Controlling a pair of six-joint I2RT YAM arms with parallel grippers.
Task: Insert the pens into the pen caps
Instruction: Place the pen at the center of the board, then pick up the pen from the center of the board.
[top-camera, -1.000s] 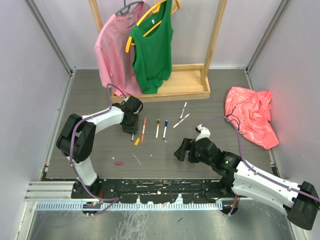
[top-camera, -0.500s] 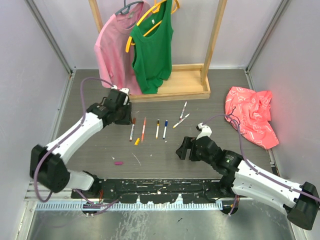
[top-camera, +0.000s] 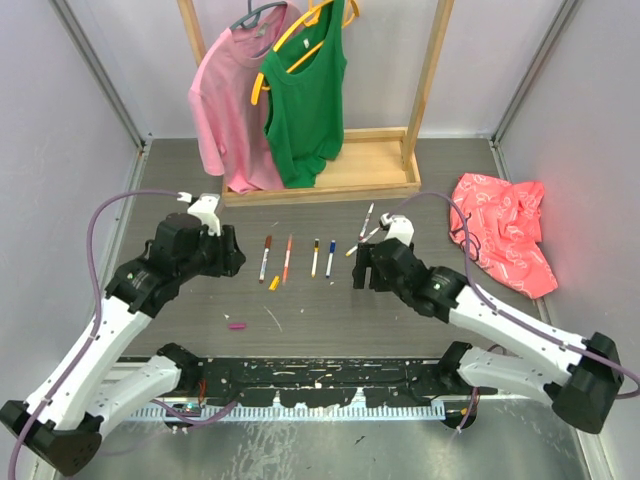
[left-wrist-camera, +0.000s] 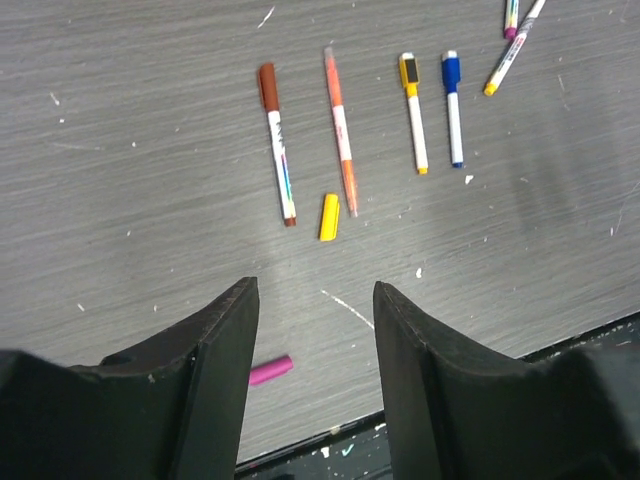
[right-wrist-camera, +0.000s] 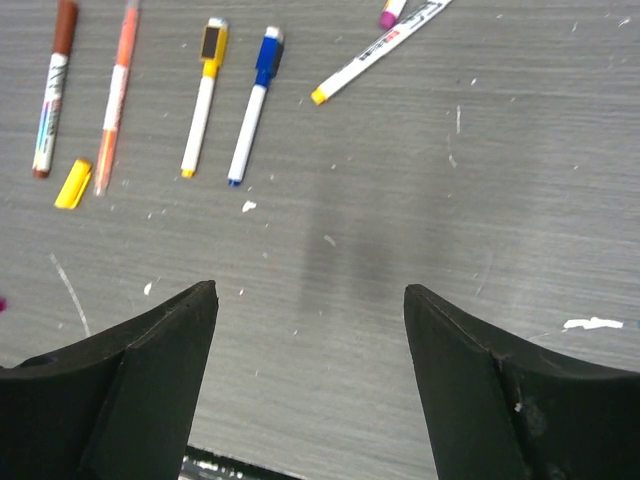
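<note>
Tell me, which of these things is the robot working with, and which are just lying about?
For the job: brown-ended white pen, orange pen, yellow-capped pen, blue-capped pen, yellow-tipped white pen, magenta-tipped white pen, loose yellow plastic cap, loose magenta cap.
Lying about: pink shirt, green tank top, wooden rack, crumpled red cloth.

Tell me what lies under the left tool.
Bare grey tabletop shows between its fingers. A small magenta plastic cap peeks out beside one; the rest beneath them is covered.

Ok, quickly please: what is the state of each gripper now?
Left gripper: open, holding nothing.
Right gripper: open, holding nothing.
</note>
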